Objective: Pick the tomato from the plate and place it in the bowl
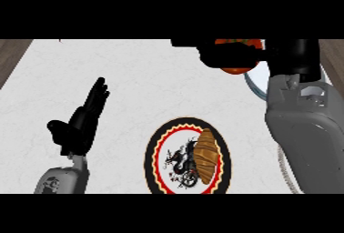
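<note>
Tomato (236, 69): one, red-orange, at the upper right of the head view, held in the right robot hand above the bowl's rim; mostly covered by the dark fingers, so only patches of it show.
Right robot hand (225, 55): one, black, fingers curled round the tomato; it comes from a large grey forearm (302, 132) that fills the right side of the view and is cut off at the lower edge.
Bowl (254, 82): one, only its left side shows beside the right hand and wrist, with blue outer wall; part of its white inside is visible.
Plate (158, 150): one, round, dark rim with a red and cream border and a dragon drawing in the middle, low and central on the worktop; its lower edge is cut off.
Croissant (205, 154): one, brown, lying on the plate's right half, long axis running up and down the view.
Left robot hand (80, 125): one, black, at the left of the view, fingers straight and together pointing up, thumb out to the side, holding nothing.
Worktop (121, 73): one, white and faintly marbled, with brown wood showing at both upper corners.
</note>
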Available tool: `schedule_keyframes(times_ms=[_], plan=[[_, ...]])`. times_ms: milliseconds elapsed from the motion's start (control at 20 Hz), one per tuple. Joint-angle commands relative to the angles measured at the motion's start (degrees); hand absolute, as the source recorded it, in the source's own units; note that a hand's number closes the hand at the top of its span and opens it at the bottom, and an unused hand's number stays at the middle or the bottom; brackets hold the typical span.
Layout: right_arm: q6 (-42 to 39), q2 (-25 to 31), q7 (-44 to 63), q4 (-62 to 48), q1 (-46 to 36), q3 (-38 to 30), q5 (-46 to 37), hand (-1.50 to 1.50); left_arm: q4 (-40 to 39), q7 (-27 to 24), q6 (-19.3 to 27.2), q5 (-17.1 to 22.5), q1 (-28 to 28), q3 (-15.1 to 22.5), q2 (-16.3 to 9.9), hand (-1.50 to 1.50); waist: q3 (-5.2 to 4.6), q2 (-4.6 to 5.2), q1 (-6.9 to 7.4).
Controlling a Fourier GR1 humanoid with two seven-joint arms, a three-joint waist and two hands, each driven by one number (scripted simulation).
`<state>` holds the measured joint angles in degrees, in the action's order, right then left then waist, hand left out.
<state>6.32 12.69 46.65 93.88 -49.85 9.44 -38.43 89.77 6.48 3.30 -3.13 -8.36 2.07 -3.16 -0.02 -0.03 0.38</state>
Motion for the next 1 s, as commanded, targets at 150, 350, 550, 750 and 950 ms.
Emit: schedule_keyframes(times_ms=[150,350,550,750,950], plan=[[-1.56,6.19,-6.07,-11.67,-0.15,-3.80,-3.70,1.50,-0.07,-0.53,0.28,-0.80,-0.29,0.89,0.78,0.00,0.01,0.16,0.10],[-4.34,9.41,-9.52,-19.92,-3.53,-3.15,-6.52,1.50,-3.35,-4.43,0.71,-1.31,-0.63,0.74,1.59,0.00,-0.02,0.31,0.29],[2.24,13.04,-20.28,-31.47,-0.59,-9.22,-5.46,1.50,-0.26,-0.31,0.90,-2.01,-0.48,1.54,1.16,0.00,0.05,0.45,0.63],[7.68,10.94,-24.66,-38.80,0.49,-9.70,-7.77,1.50,-2.93,-3.05,-0.80,-0.30,-0.52,-0.29,0.32,0.00,0.03,0.35,0.42],[11.15,14.06,-33.43,-47.17,1.13,-13.04,-6.98,1.50,-2.38,-3.44,-0.85,-0.21,0.26,0.19,0.97,0.00,0.04,0.42,0.50]])
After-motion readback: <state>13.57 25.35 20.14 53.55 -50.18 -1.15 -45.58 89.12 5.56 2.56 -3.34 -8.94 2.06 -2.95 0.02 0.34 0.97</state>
